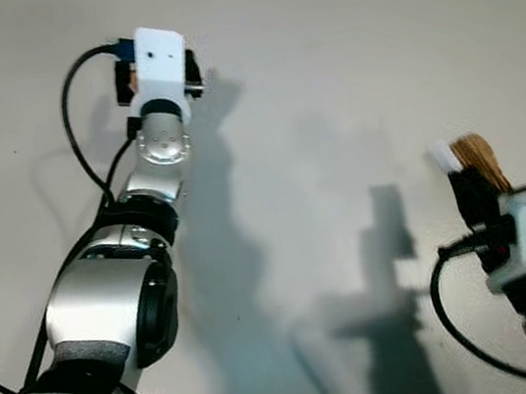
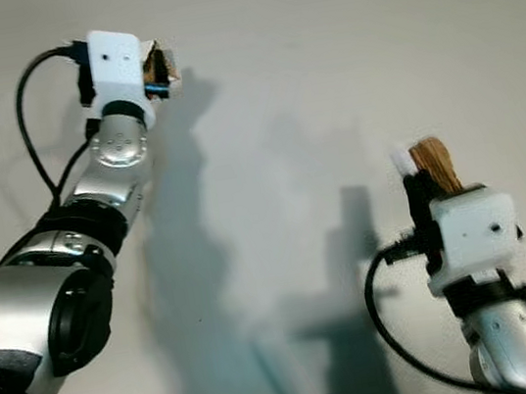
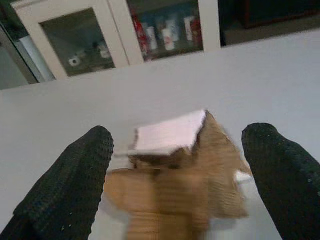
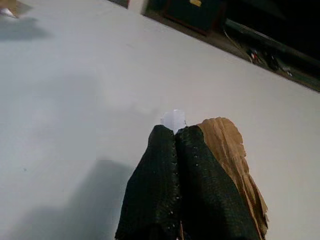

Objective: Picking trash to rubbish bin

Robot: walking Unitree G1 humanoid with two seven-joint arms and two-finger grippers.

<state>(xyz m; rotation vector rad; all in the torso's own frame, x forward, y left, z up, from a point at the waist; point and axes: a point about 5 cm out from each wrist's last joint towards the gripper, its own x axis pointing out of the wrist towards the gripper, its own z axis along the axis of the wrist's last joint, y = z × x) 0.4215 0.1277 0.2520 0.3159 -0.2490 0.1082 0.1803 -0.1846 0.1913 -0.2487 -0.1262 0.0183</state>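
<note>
nearest me, the right gripper (image 4: 187, 150) was clamped on a torn brown paper scrap (image 4: 235, 160) above the white table (image 1: 325, 79). farther off, the left gripper (image 3: 175, 165) stood open around a second cardboard scrap (image 3: 175, 180); i'd close squarely before lifting.

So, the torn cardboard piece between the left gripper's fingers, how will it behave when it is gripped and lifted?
The torn cardboard piece looks thin and ragged, so it is probably light and may bend or crumple under the left gripper. It lies flat on the white table, so rolling seems unlikely. Its loose white layer may peel off.
</note>
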